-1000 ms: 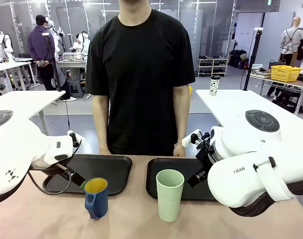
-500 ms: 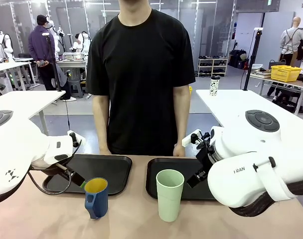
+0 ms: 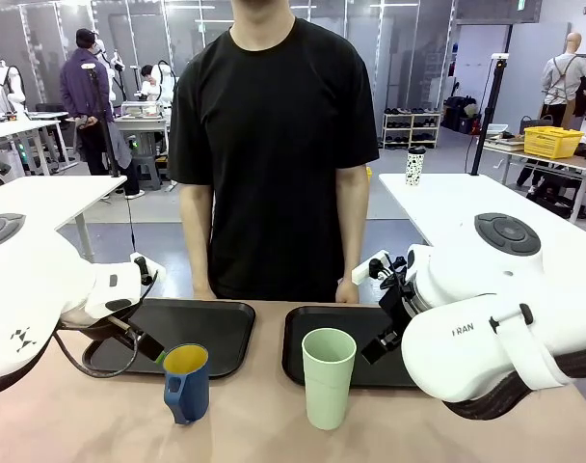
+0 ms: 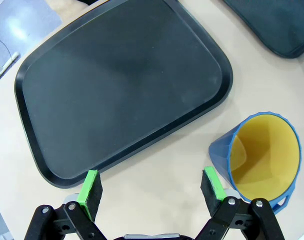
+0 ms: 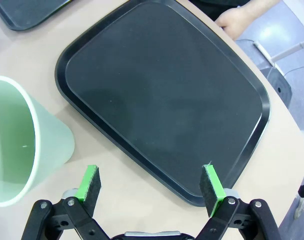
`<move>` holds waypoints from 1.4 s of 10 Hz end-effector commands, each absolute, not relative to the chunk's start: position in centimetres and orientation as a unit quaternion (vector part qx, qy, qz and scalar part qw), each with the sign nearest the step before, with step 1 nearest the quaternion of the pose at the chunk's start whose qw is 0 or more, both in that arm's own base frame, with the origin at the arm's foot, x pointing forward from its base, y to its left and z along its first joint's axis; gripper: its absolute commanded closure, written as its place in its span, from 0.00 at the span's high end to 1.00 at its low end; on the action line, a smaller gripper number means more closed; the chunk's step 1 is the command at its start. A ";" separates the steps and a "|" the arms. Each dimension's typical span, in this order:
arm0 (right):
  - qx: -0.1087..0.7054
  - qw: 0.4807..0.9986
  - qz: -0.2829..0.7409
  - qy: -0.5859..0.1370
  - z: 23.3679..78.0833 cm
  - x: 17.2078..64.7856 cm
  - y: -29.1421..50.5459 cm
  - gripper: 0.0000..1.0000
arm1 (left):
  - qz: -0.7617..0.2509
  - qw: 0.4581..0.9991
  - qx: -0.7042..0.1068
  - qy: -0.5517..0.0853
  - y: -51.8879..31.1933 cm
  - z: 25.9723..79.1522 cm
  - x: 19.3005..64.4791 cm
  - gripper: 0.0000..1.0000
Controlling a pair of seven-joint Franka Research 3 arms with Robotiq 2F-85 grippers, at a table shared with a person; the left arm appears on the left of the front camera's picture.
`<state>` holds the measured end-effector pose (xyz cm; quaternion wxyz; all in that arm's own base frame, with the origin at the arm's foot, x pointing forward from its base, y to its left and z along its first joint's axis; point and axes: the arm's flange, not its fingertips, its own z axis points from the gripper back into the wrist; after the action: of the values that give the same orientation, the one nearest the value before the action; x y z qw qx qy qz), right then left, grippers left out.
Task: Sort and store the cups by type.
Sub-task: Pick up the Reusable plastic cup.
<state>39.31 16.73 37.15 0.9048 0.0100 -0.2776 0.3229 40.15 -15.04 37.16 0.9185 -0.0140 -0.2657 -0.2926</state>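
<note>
Mug (image 3: 186, 383) by left tray (image 4: 122, 85), tumbler (image 3: 329, 378) by right tray (image 5: 162, 95) — left pincer (image 4: 151, 186), right pincer (image 5: 150, 182) gaping.

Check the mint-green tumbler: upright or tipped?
Upright: the tumbler stands on its base on the table, rim level and mouth facing up.

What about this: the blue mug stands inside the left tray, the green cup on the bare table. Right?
No. The blue mug stands on the bare table just outside the left tray, as the left wrist view shows. The green cup is on the bare table, as you said.
</note>
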 end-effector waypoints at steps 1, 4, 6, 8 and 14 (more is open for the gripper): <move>0.010 0.905 0.323 -0.278 37.1 39.3 16.7 1.00 | -0.293 0.918 -0.014 -0.266 -15.0 37.2 40.2 1.00; -0.020 0.908 0.277 -0.313 43.3 36.6 17.5 1.00 | -0.272 0.916 0.016 -0.295 -15.5 41.6 38.5 1.00; -0.050 0.901 0.259 -0.344 46.5 34.1 18.1 1.00 | -0.267 0.911 0.011 -0.315 -15.9 43.8 36.8 1.00; -0.067 0.897 0.253 -0.357 47.7 32.7 18.4 1.00 | -0.277 0.900 0.013 -0.337 -16.7 44.8 35.7 1.00; -0.059 0.890 0.267 -0.364 49.6 33.1 18.9 1.00 | -0.288 0.892 0.005 -0.348 -17.4 46.4 36.6 1.00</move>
<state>32.98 18.96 49.65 0.8904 -0.0622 -0.3648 0.2649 36.60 -17.32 46.65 0.8901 0.0051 -0.3503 -0.2916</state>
